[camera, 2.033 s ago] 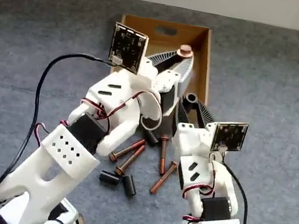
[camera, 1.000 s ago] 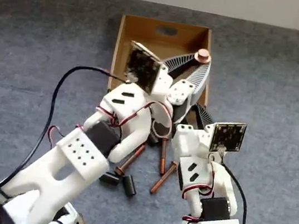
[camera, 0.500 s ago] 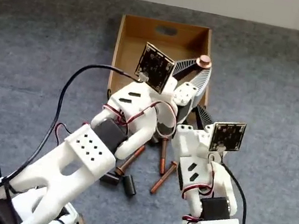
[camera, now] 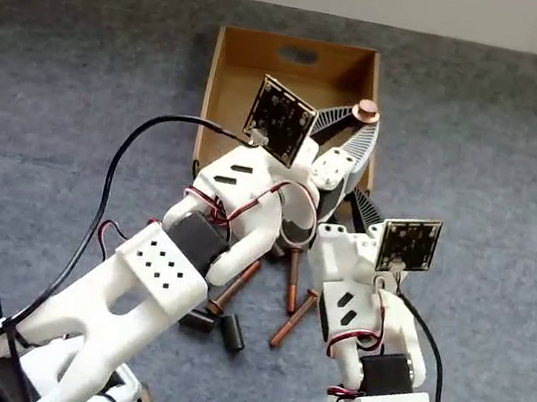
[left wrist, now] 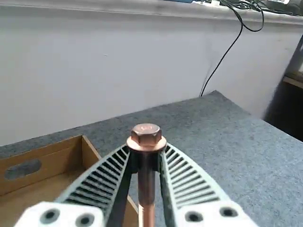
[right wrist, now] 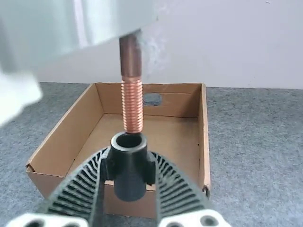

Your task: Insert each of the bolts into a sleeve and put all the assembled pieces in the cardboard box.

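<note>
Left arm (camera: 215, 223) cuts diagonally across frame centre for me, covering the near wall and right side of the cardboard box (camera: 241, 81); I've got room to drop in over its left half. Bolt (right wrist: 131, 101) hangs straight over the sleeve (right wrist: 128, 165) mouth, no gap there. Loose bolts (camera: 293, 318) and loose sleeves (camera: 233, 332) clutter lower centre between the arms. Carpet (camera: 47, 128) far left and far right is passable.
</note>
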Controlling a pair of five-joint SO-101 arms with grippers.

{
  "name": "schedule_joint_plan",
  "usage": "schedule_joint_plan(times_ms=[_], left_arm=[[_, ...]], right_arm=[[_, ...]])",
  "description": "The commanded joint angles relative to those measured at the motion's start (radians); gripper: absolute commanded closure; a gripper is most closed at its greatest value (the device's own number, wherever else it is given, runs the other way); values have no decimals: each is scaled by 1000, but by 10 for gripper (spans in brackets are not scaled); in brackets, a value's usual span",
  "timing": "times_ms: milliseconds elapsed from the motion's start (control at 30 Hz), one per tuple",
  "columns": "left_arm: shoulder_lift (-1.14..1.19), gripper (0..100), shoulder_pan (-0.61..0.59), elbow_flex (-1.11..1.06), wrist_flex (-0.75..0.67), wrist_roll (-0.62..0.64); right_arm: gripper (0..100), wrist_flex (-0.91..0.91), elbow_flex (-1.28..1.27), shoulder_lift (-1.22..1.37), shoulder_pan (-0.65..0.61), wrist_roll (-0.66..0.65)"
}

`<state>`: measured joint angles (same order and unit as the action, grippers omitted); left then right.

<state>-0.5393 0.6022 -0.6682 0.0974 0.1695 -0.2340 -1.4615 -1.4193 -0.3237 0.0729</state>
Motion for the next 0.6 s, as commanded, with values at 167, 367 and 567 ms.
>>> schedule_joint_plan(times_ms=[167, 367, 567], left_arm=[[-7, 992, 30, 125, 138, 2], [-4, 992, 30, 139, 161, 2], [-2, 992, 30, 139, 161, 2]], right_arm=[[991, 22, 12, -21, 15, -11], [991, 22, 12, -21, 15, -11], [991, 22, 12, -22, 15, -11]])
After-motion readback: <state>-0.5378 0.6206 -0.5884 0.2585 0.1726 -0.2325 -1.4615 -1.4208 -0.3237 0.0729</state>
